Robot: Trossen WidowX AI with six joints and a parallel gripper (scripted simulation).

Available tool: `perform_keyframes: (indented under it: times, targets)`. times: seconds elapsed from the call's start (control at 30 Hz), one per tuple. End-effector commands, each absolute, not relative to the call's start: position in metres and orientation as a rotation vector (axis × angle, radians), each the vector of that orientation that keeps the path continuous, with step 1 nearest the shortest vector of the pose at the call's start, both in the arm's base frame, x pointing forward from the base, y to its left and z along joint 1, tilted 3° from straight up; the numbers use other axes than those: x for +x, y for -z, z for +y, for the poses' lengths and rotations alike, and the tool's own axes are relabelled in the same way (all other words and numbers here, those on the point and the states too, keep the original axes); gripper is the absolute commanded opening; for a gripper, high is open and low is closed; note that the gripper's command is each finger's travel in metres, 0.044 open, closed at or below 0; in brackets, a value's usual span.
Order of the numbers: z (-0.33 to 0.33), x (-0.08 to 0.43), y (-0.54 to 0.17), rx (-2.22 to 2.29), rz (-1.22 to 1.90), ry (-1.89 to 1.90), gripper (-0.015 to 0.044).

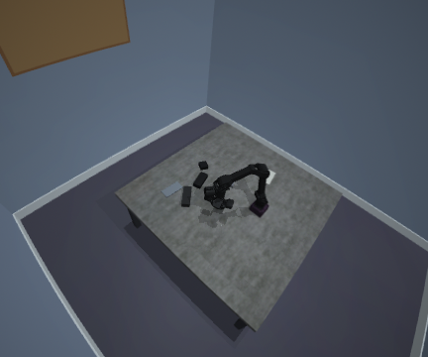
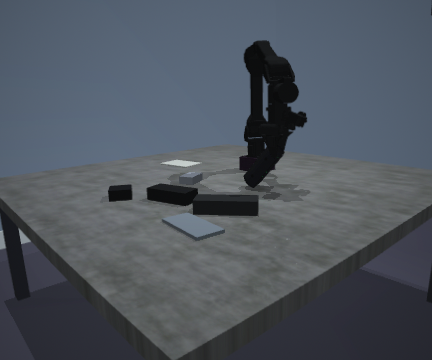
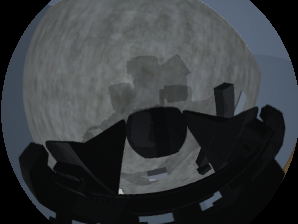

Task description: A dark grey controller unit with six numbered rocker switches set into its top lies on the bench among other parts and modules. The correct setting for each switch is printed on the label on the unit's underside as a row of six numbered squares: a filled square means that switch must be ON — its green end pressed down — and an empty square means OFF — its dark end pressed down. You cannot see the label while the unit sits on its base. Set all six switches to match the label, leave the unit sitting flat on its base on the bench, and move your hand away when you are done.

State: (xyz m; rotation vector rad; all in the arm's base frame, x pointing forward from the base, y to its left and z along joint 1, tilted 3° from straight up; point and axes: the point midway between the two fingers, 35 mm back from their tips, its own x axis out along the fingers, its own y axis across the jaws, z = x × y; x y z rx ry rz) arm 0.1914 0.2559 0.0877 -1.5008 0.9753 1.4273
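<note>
from where i stand, a small dark block point(image 2: 120, 193) point(image 1: 203, 165) sits towards nine o'clock on the worktop point(image 2: 111, 260) point(image 1: 244, 258). rightward come a white sheet point(image 2: 181, 163) point(image 1: 270, 177) at eleven, a black block point(image 2: 172, 194) point(image 1: 200, 179), then a longer dark block point(image 2: 226, 205) point(image 1: 186, 196) point(image 3: 224, 100). towards one, the claw point(image 2: 271, 139) point(image 1: 218, 194) point(image 3: 154, 117) looks clamped on the controller unit point(image 2: 263, 167) point(image 1: 219, 203) point(image 3: 156, 134), tilted, its low end towards seven. i can't read its switches.

Controller unit point(image 2: 260, 171) point(image 3: 156, 132): dark, long body, rounded at the end I see.
Pose: steeply tilted, held between the jaws, not flat on its base.
Place: over the tabletop point(image 2: 126, 260), near the arm's foot.
Switches, label: I cannot read them.
</note>
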Motion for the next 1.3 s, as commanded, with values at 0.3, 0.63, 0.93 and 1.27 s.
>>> perform_keyframes:
  times: [0.3,0.63,0.93,1.27]
  targets:
    - [0.261,0.189,-0.075,-1.503,1.003,-1.424,0.0338]
    - [0.267,0.188,-0.07,-1.503,1.002,-1.424,0.0338]
    - [0.271,0.186,-0.065,-1.502,1.002,-1.424,0.0338]
    - [0.276,0.185,-0.058,-1.502,1.002,-1.424,0.0338]
